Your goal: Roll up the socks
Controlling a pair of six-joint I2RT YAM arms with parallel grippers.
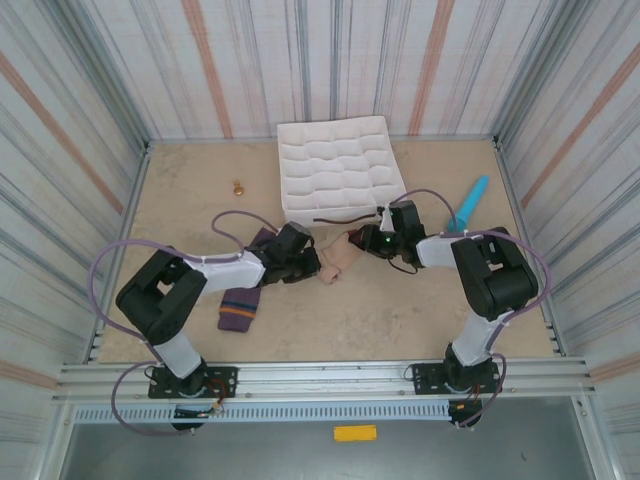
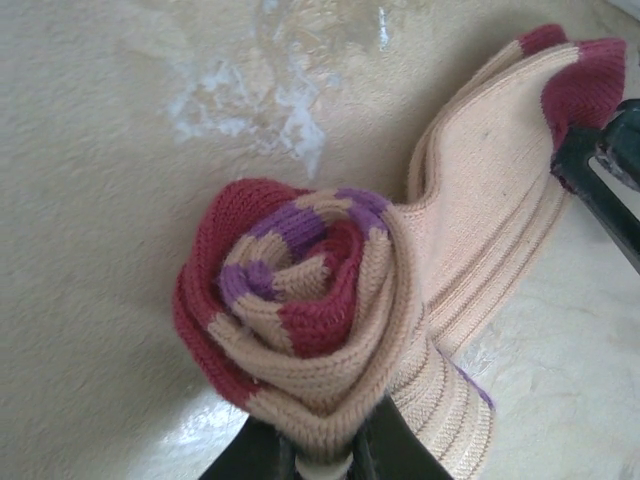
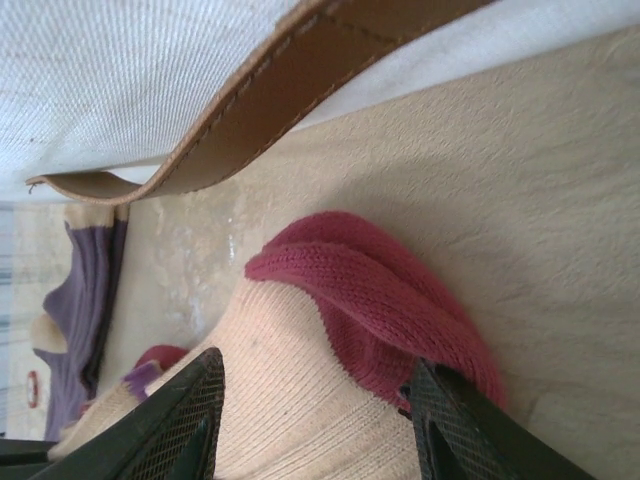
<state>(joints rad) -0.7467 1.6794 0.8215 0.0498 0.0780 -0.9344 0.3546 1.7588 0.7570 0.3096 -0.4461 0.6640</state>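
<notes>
Left end effector (image 2: 322, 452) pinches rolled beige sock (image 2: 480, 200) — right end effector (image 3: 315, 372) is part open around its red end.

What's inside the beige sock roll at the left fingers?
A red and purple striped end spirals inside the beige sock; deeper layers are covered by the wraps.

Over the middle of the desk (image 1: 330, 330) both arms reach inward to the beige sock (image 1: 338, 258): the left gripper (image 1: 303, 262) meets its left end, the right gripper (image 1: 372, 240) its right end. The purple sock (image 1: 240, 306) lies partly under the left arm, striped end nearest the bases. Farther back sit a white quilted tray (image 1: 340, 170), a turquoise stick (image 1: 470, 203) and a small brown knob (image 1: 238, 187)
</notes>
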